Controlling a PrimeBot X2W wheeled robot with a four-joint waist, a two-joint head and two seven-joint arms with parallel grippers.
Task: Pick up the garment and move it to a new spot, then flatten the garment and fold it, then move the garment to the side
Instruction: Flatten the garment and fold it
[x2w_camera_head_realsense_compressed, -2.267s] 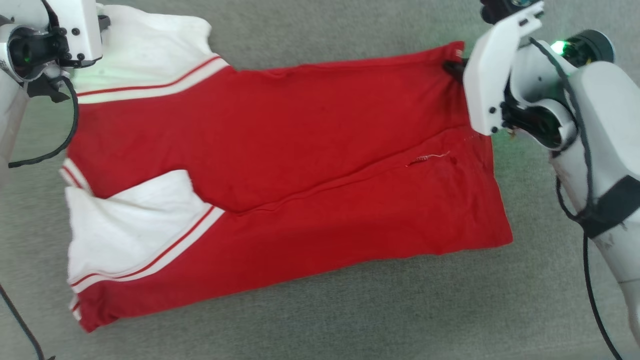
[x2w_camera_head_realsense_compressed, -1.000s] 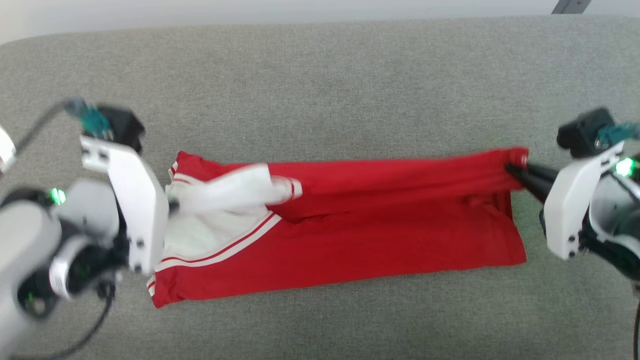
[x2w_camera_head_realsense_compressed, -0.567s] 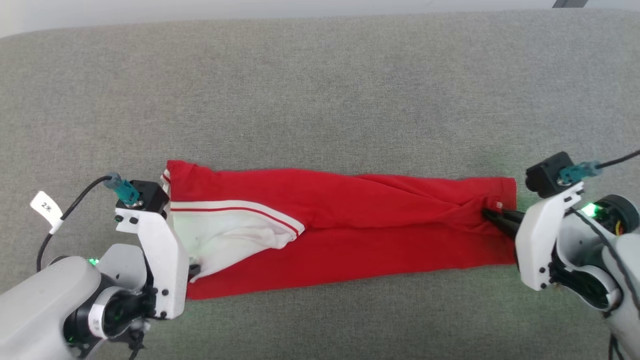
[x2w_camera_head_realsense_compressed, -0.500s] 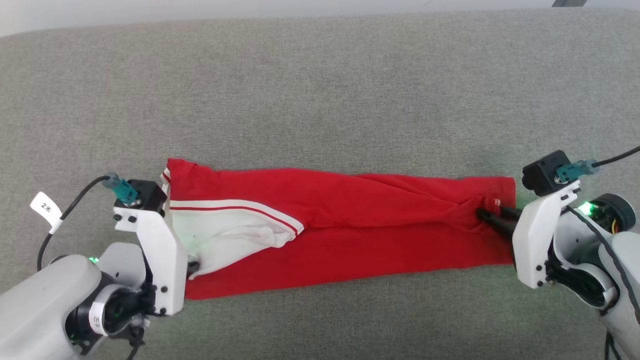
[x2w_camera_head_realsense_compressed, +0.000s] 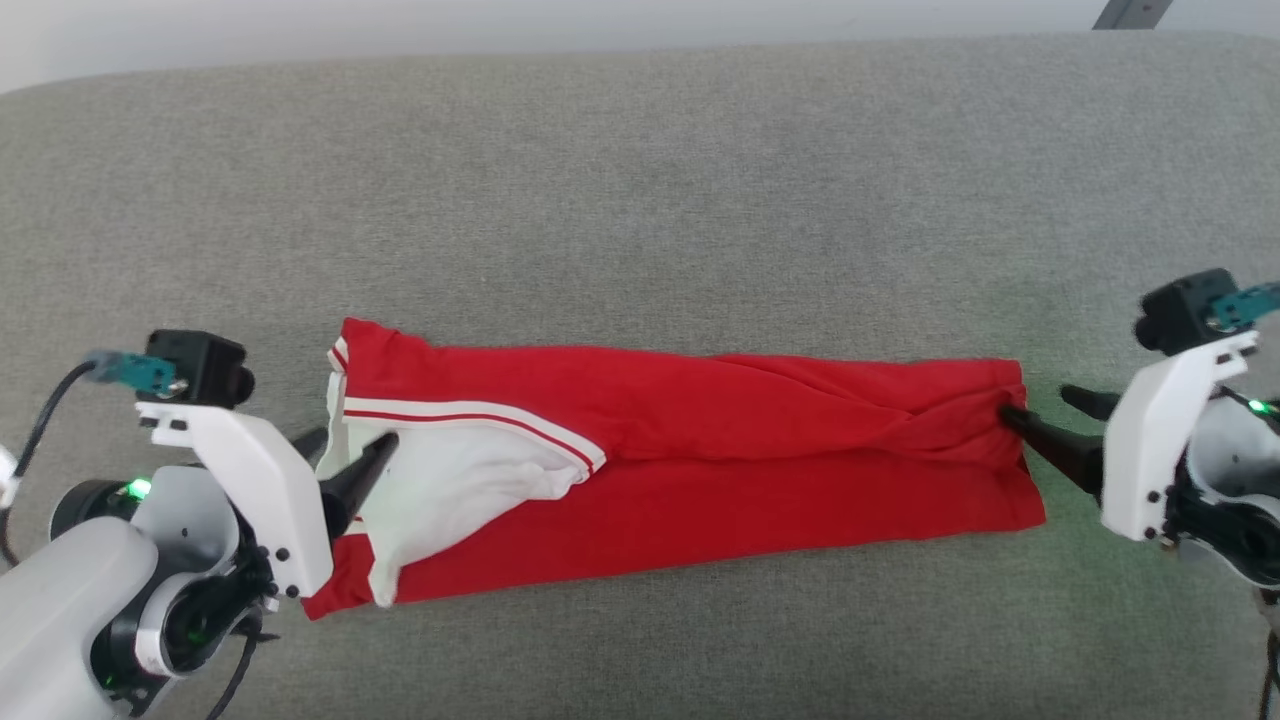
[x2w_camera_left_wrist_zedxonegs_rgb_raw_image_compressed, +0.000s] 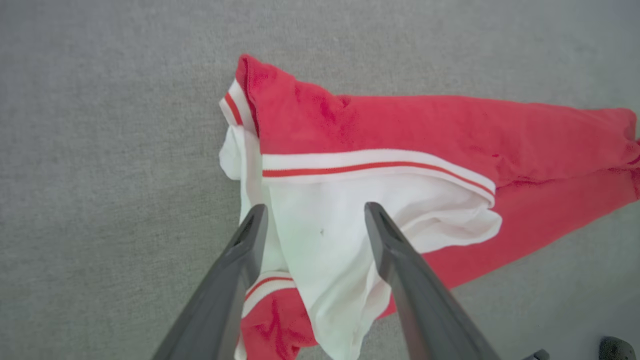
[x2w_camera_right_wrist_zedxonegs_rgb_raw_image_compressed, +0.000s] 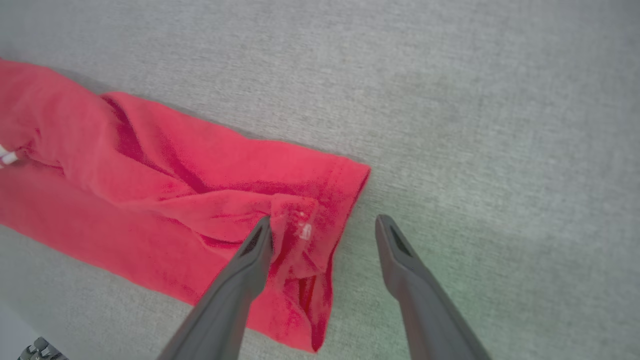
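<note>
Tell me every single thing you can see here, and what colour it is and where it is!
Red soft-cloth T-shirt with white sleeves: one, red and white with striped trim, folded into a long band across the middle of the grey surface.
Grey woven fabric surface: one, grey, lying under everything.
Dark slanted bar: one, dark grey, at the top right corner beyond the surface.
Left gripper: one, dark fingers on a white mount, open, fingers on either side of the white sleeve end.
Right gripper: one, dark fingers on a white mount, open, one finger at the shirt's red hem and the other over bare surface.
</note>
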